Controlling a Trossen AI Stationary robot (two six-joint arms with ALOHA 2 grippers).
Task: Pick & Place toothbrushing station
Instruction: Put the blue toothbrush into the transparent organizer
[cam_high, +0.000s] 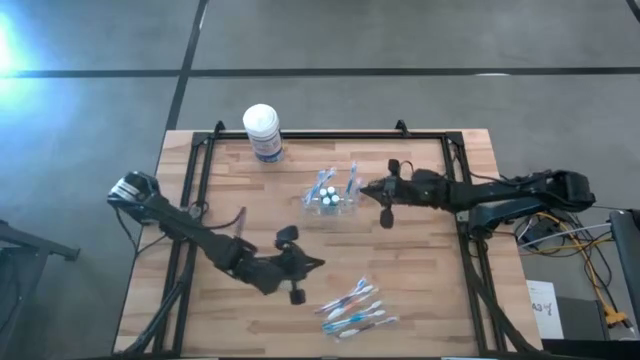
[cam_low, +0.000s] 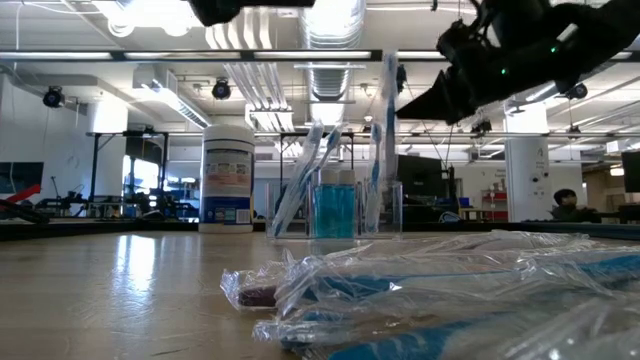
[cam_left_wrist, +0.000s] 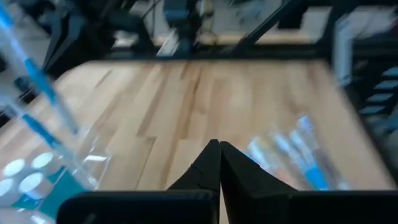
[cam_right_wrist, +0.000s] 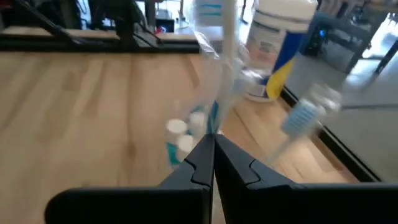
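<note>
The small clear cup (cam_high: 330, 197) stands mid-table with four white-capped tubes (cam_high: 326, 194) in it, caps up, and a few wrapped toothbrushes (cam_low: 380, 130) that lean on its rim. Several more wrapped toothbrushes (cam_high: 355, 310) lie in a pile near the front edge. My right gripper (cam_high: 367, 188) is shut, level, with its tips at the cup's right side; in its wrist view one wrapped toothbrush (cam_right_wrist: 222, 68) rises just beyond the shut tips (cam_right_wrist: 211, 142). My left gripper (cam_high: 318, 263) is shut and holds nothing, hanging over bare wood between cup and pile (cam_left_wrist: 292, 155). My right gripper comes level from the table's right, and its shut tips stand at the upper part of a wrapped toothbrush standing in the cup. Whether they touch it, I cannot tell; the fingers hide that spot.
A white-lidded canister with a blue label (cam_high: 262, 130) stands at the far edge, left of the cup. A black frame (cam_high: 330, 138) runs round the table's far and side edges. Bare wood (cam_high: 420, 270) lies to the right of the pile.
</note>
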